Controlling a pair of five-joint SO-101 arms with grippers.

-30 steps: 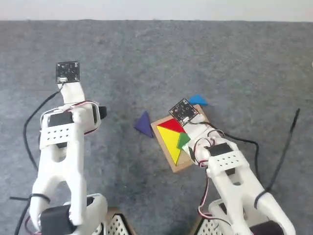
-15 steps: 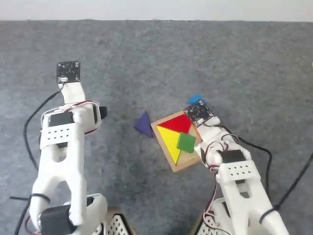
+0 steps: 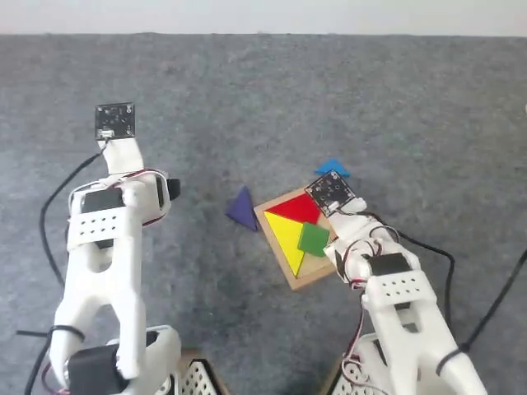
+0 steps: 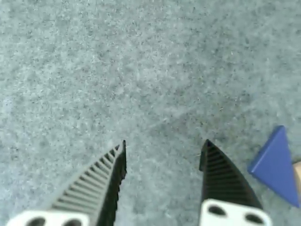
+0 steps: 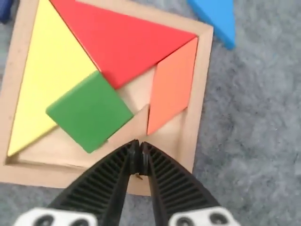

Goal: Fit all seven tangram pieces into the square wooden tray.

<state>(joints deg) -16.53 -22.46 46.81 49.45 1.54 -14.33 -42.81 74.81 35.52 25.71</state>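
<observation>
Jaws of the right gripper (image 5: 137,153) were clenched on nothing, poised above the near rim of the square wooden tray (image 5: 203,80). Inside the tray: large red triangle (image 5: 124,42) and large yellow triangle (image 5: 44,80) lay flat, edge to edge, filling approx. half the floor. The orange parallelogram (image 5: 172,87) sat against the rim on the near side of the red one. The green square (image 5: 89,112) lay askew, overlapping the yellow triangle, so prob. not seated yet. Bare wood showed btwn the green and orange pieces. Outside the tray, the light blue piece (image 5: 215,16) rested on the grey felt mat (image 3: 370,99) just beside a tray corner, and the dark blue-purple triangle (image 3: 241,210) lay near an adjacent corner, not touching it. The left gripper (image 4: 164,153) hung spread wide and empty over bare mat, w/ that purple triangle off to one side, well apart from the tray. Judged progress: three pieces in place, one needing a nudge, at least two left to bring in.
</observation>
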